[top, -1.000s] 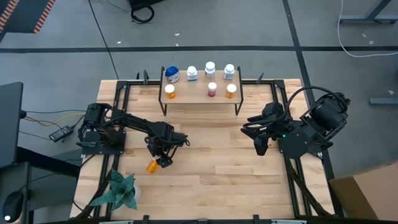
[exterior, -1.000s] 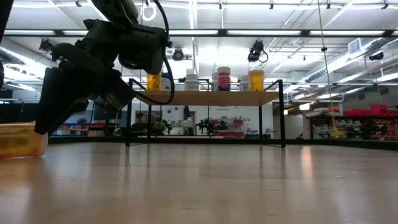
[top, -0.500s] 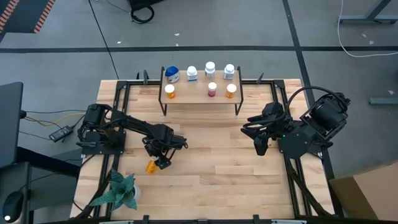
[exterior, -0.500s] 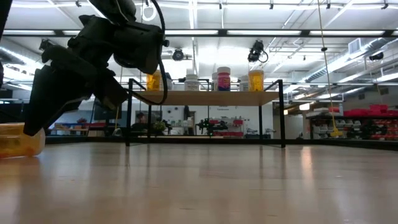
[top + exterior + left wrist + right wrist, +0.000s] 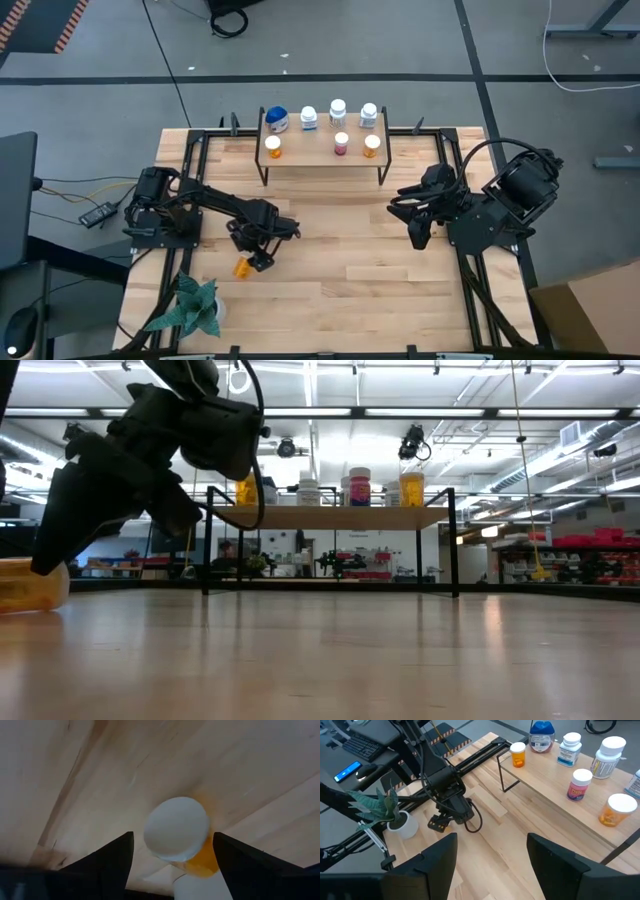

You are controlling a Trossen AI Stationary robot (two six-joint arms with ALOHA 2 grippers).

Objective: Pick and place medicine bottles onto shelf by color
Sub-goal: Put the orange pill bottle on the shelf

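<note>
Orange bottle point(image 5: 30, 585) cut by frame edge

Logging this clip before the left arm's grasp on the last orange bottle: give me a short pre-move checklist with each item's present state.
1. Left gripper fingers open, either side of the orange bottle: ok.
2. Bottle lying on its side on the table, white cap toward the wrist camera: ok.
3. Bottle gripped: not ok, fingers stand apart from it.
4. Free spot on the shelf in the front row, between the orange bottles: ok.
5. Right gripper waiting open, away from the left arm: ok.
6. Plant out of the lift path: cannot tell.
</note>
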